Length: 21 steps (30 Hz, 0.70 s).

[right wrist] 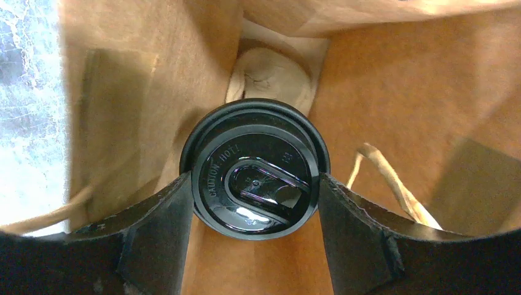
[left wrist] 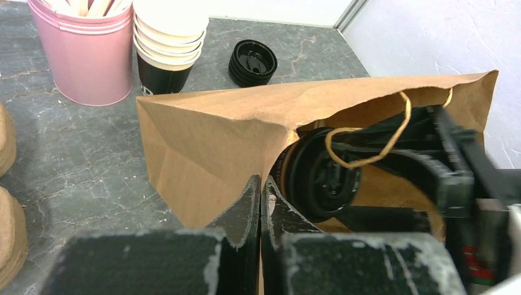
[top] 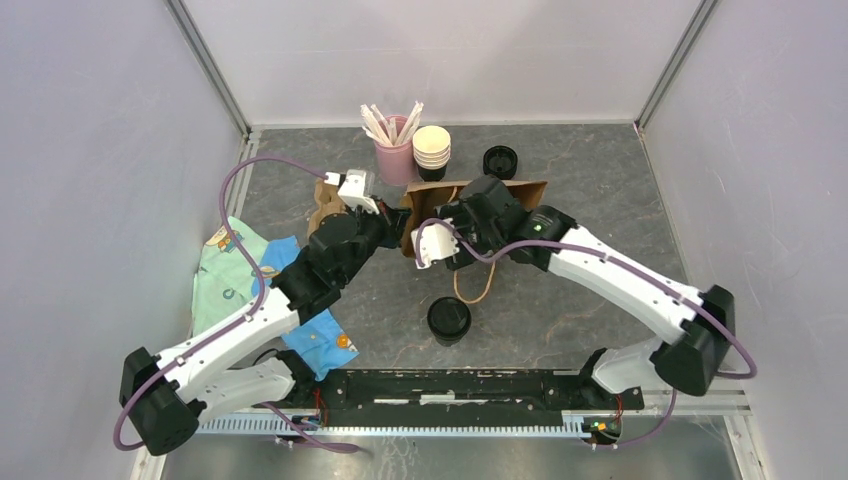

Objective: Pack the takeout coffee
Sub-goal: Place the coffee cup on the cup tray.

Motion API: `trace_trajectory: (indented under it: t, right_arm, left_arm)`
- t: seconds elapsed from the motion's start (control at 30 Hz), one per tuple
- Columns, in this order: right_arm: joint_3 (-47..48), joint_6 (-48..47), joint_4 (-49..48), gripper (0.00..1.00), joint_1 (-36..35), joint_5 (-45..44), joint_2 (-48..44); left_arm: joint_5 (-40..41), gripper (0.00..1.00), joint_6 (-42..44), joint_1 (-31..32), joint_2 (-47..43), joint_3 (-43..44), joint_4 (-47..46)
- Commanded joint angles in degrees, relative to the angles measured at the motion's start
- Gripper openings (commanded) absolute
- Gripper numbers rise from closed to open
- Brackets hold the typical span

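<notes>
**Coffee sitting inside bag, right gripper holding it**

The right gripper [right wrist: 255, 187] is grasping the takeout coffee [right wrist: 255, 166], its fingers pressing on both sides around lid level. The cup is sitting at frame centre, inside the brown bag [right wrist: 399, 92]. The left gripper [left wrist: 261, 200] is clenching at lower centre, apparently pinching the bag's mouth edge. The cup is probably handling light and crushable, and the lid is looking slick and may pop off. Gripping the paper wall just under the lid, gently, is looking safest.

The black-lidded takeout coffee [right wrist: 255, 169] lies inside the brown paper bag [right wrist: 393, 92], lid toward its mouth, pinched between the right gripper's [right wrist: 255, 209] fingers.
</notes>
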<state>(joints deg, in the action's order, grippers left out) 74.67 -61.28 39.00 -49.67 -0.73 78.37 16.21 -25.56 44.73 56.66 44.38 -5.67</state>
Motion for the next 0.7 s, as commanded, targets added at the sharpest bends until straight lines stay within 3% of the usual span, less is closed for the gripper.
trace_trajectory:
  t: [0.0,0.23,0.53,0.67]
  right_arm:
    - [2.58,-2.43,-4.2,0.0,0.57,4.84,2.28]
    - [1.85,-4.82,-4.39,0.0,2.95,4.78,3.93]
    - [-3.73,-3.92,-1.6,0.0,5.73,1.32,-0.93]
    - [2.13,-1.41,4.16,0.0,5.64,4.67,1.85]
  left_arm:
    - [-1.21,0.02,-2.0,-0.08,-2.18,-0.68,-2.15]
    - [-0.67,0.02,-1.51,-0.08,-4.19,-3.78,-2.63]
    - [0.81,0.02,-2.63,-0.08,-6.58,-6.15,-1.89]
    - [-0.8,0.02,-3.77,-0.1,-6.46,-6.08,-1.97]
